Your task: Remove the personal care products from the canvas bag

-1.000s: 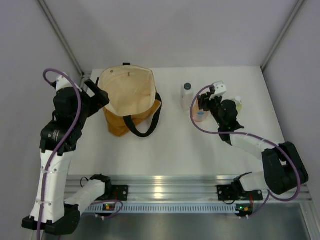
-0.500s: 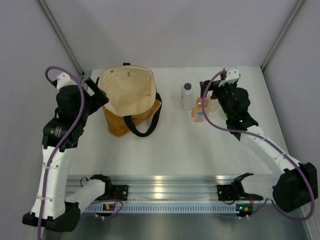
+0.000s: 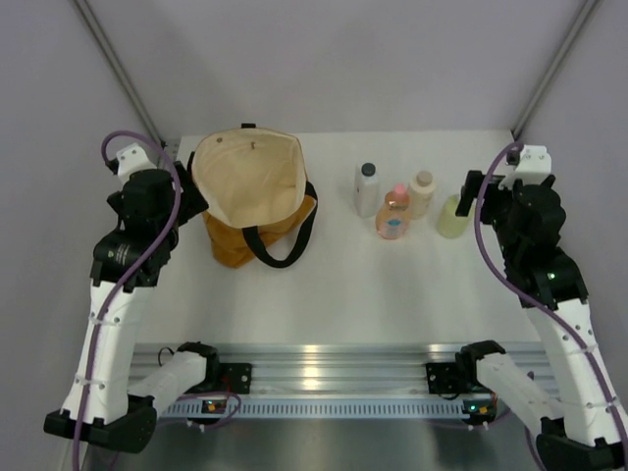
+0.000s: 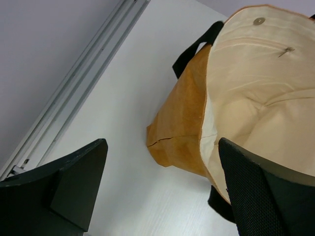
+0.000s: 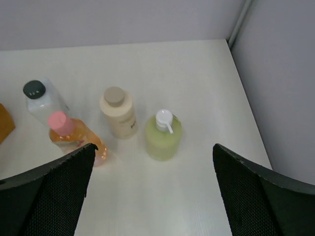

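The mustard canvas bag [image 3: 257,241] stands open at the left, showing its cream lining [image 4: 256,93] and black straps; no bottle shows inside. Four personal care products stand upright on the table at the right. They are a white bottle with a dark cap [image 3: 366,189] [image 5: 42,101], an orange-pink one [image 3: 393,213] [image 5: 74,137], a beige one [image 3: 422,194] [image 5: 118,113] and a yellow-green pump bottle [image 3: 453,217] [image 5: 163,135]. My right gripper [image 3: 474,194] [image 5: 154,147] hangs open above and right of them, holding nothing. My left gripper [image 3: 188,194] [image 4: 161,150] is open just left of the bag, apart from it.
The table's left edge runs along a metal frame rail [image 4: 78,83]. Grey walls close the table at the back and right [image 5: 280,73]. A black strap [image 3: 285,257] of the bag loops onto the table in front of it.
My right gripper has opened and pulled back to the right, away from the bottles, uncovering the beige one. The left arm has drawn back slightly from the bag's left side.
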Robot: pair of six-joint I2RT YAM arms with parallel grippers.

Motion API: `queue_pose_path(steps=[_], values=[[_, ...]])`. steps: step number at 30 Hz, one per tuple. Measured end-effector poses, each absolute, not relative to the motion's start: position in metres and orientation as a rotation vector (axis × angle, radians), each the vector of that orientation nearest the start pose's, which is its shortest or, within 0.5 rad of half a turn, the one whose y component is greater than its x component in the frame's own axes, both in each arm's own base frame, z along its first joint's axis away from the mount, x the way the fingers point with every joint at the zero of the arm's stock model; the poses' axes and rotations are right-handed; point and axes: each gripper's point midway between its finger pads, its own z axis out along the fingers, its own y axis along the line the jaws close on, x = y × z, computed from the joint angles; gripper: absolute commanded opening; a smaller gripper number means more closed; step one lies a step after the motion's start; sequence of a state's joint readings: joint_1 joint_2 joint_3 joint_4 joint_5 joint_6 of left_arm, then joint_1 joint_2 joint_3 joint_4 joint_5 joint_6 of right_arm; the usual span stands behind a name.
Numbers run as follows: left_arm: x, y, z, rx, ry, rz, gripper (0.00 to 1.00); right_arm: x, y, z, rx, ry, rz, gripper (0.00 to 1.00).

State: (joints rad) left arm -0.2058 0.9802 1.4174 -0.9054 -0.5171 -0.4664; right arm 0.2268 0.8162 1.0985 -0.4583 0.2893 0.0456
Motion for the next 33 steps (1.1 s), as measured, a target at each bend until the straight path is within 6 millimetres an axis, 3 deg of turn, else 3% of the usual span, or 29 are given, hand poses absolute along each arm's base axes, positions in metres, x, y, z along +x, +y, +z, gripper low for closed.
queue_pose_path(steps=[6,12,15,21,33], values=[[0.251,0.026,0.323,-0.516,1.96,0.196,0.98,0.239,-0.011,0.326,0.114,1.843,-0.132,0.99],[0.225,0.036,0.316,-0.437,1.95,0.258,0.98,0.186,-0.026,0.319,0.143,1.815,-0.159,0.99],[0.217,0.037,0.314,-0.405,1.946,0.259,0.98,0.17,-0.032,0.318,0.151,1.794,-0.168,1.0],[0.209,0.037,0.315,-0.371,1.935,0.252,0.98,0.167,-0.033,0.312,0.148,1.823,-0.179,0.99],[0.21,0.033,0.296,-0.359,1.978,0.242,0.98,0.173,-0.032,0.307,0.132,1.856,-0.194,0.99]])
